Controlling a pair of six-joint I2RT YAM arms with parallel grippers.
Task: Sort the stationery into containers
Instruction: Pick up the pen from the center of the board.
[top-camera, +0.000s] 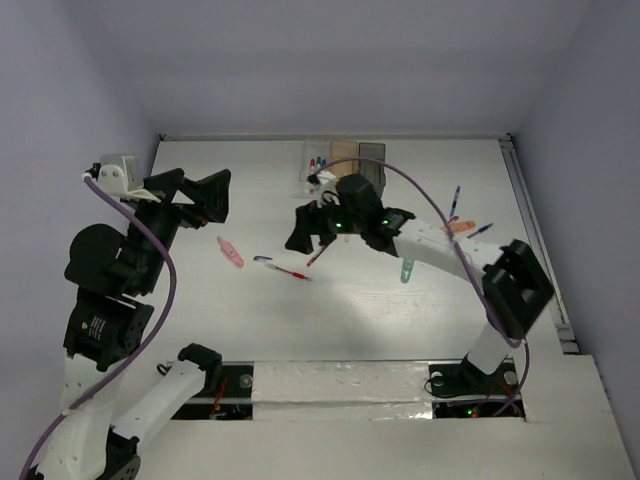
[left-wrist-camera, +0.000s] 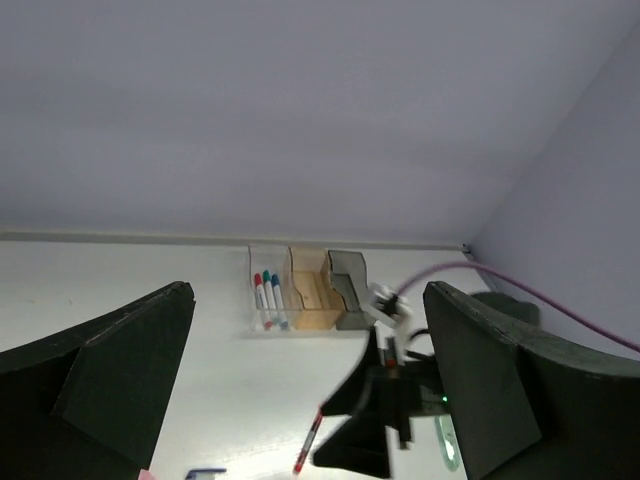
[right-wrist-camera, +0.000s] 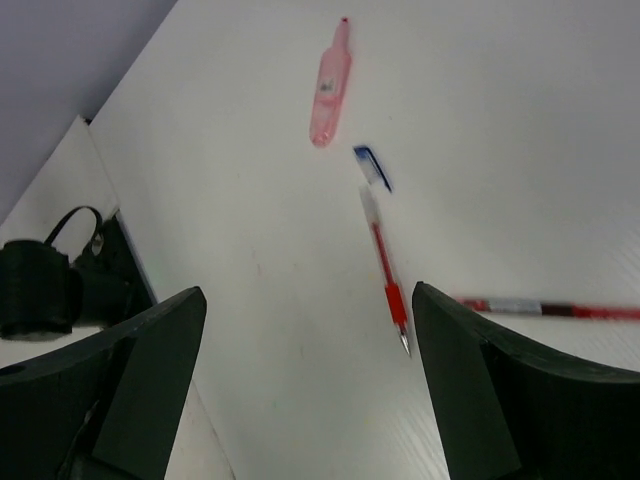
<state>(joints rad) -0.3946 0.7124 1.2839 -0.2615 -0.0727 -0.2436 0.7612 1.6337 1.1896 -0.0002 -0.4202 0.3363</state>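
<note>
Three bins stand in a row at the back: a clear one (top-camera: 314, 162) with red, teal and blue markers (left-wrist-camera: 266, 298), an orange one (top-camera: 343, 153) and a dark grey one (top-camera: 371, 155). On the table lie a pink highlighter (top-camera: 231, 252), a red pen, a separate blue cap, a red and grey pen (top-camera: 318, 255) and a pale green tube (top-camera: 407, 270). My right gripper (top-camera: 307, 234) is open and empty, above the table just right of the red pen (right-wrist-camera: 387, 275). My left gripper (top-camera: 205, 195) is open and empty, raised at the left.
More pens (top-camera: 456, 200) and an orange item (top-camera: 460, 227) lie at the right, near the right arm. A purple cable (top-camera: 420, 190) arcs over that arm. A wall runs behind the bins (left-wrist-camera: 310, 295). The table's right edge has a rail (top-camera: 535, 230).
</note>
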